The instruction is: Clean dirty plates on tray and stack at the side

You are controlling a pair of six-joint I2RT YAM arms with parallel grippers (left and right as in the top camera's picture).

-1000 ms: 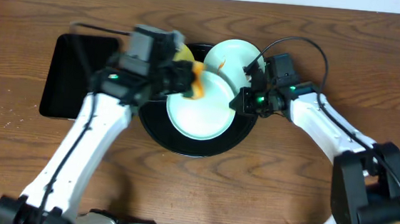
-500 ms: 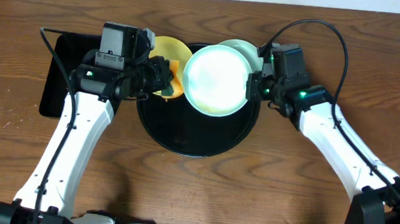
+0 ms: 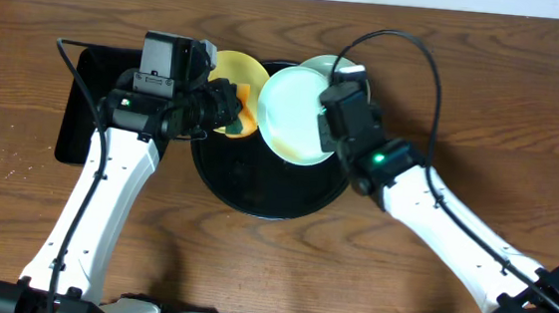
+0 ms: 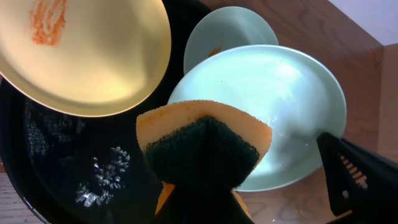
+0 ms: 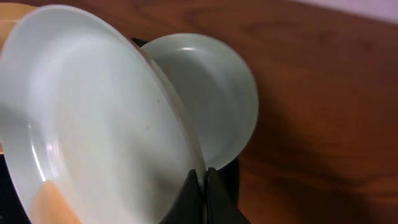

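Well, the tray (image 3: pixel 257 190) held a yellow plate (image 3: pixel 234 73) at eleven o'clock and a mint plate (image 4: pixel 227 28) at one; the right gripper (image 5: pixel 202 186) clasped a tilted plate (image 3: pixel 291 112), the left gripper (image 3: pixel 218 110) a sponge (image 4: pixel 202 134).

left fingers (image 4: pixel 198 206) and right fingers (image 5: pixel 194 200) both clamped closed, pointing inward.

Holds the nearer mint plate (image 3: pixel 288 112) raised and tilted over the round black tray (image 3: pixel 257 190), higher than a second ago. Swings the right gripper (image 3: pixel 335 116) inward from the plate's right side to above its rim. Shows the orange sponge (image 3: pixel 246 114) drawn back left, off that plate, now held in the air.
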